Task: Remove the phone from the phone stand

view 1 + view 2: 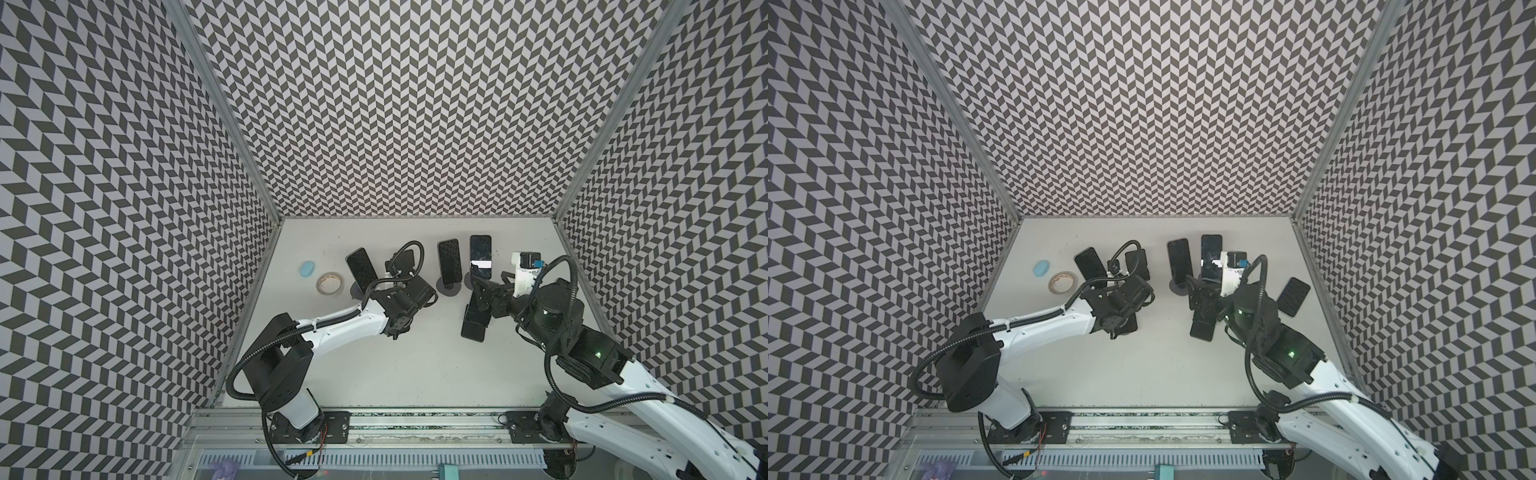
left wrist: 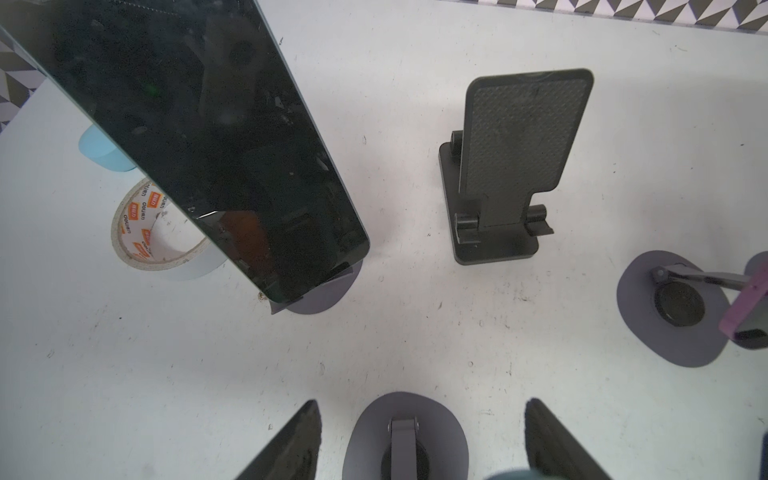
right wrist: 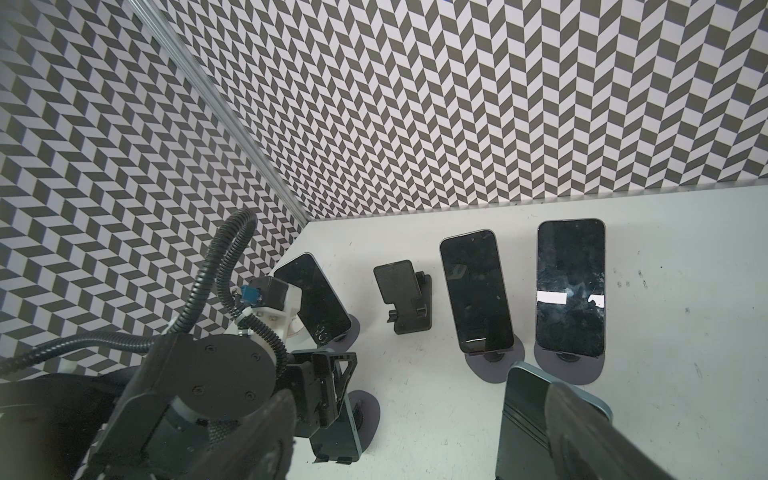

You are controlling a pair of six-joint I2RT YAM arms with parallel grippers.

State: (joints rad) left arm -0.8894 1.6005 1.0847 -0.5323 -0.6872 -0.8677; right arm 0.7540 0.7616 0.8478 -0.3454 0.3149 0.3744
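Phone leaned on its phone stand, left of centre on the table. The left gripper straddled its top, jaws partly apart; whether they gripped it could not be told. The right gripper gaped wide and held nothing, one finger over a second phone.
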